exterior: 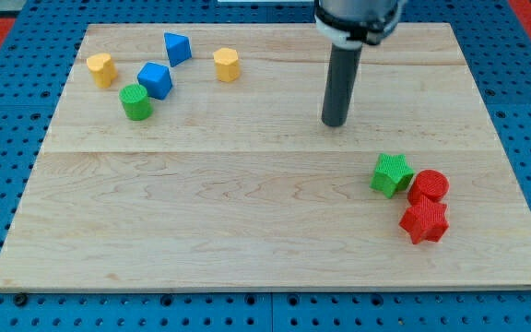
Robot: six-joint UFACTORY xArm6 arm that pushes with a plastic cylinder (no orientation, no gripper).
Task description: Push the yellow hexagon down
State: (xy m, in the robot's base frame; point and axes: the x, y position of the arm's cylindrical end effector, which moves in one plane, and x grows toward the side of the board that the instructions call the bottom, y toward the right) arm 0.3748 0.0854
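The yellow hexagon (227,65) sits near the view's top, left of centre, on the wooden board (247,212). My tip (335,123) rests on the board well to the right of the hexagon and a little below it, apart from every block. A second yellow block (101,69), heart-like in shape, lies at the upper left.
A blue triangular block (176,48) and a blue cube (155,80) lie left of the hexagon, with a green cylinder (136,101) below them. At the lower right are a green star (392,174), a red cylinder (429,187) and a red star (424,221).
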